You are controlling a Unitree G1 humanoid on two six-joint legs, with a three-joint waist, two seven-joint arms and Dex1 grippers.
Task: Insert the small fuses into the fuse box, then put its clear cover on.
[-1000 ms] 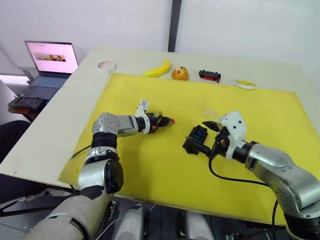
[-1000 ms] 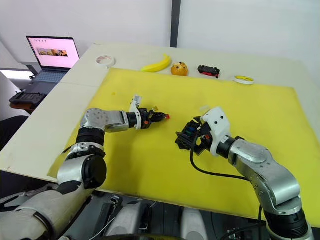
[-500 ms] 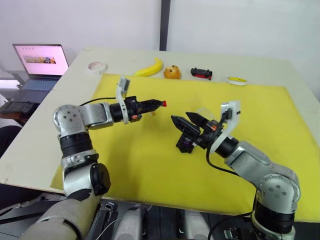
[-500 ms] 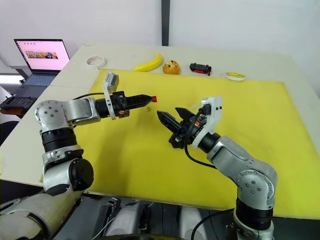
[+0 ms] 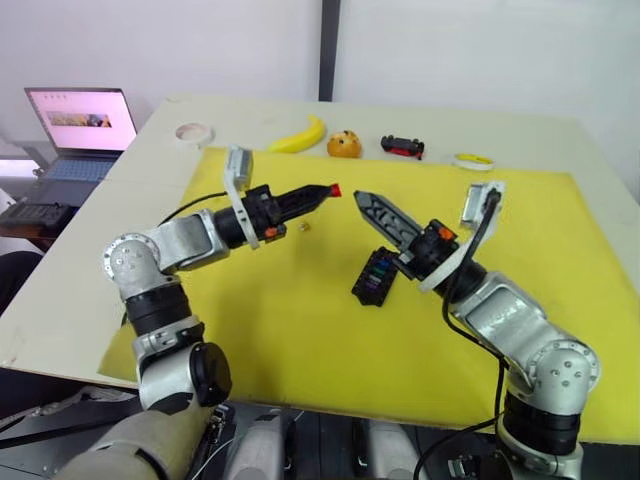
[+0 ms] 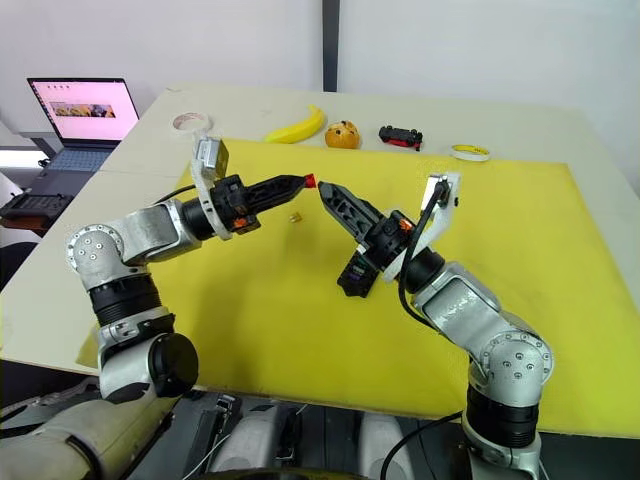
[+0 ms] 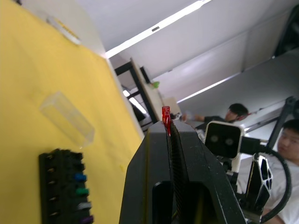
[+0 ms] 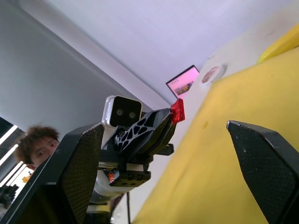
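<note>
Since a second ago the left tool [image 5: 330, 189] climbs off the yellow mat [image 5: 300, 330] and now hangs raised above it, stretched toward the middle, the red fuse [image 5: 336, 189] pinched at its tip as before. The right tool [image 5: 385, 215] moves away from the fuse box [image 5: 373, 277], which now lies alone on the mat; the tool lifts clear, its fingers spread wide, and points up toward the left tool, the two tips now near each other in mid-air.
</note>
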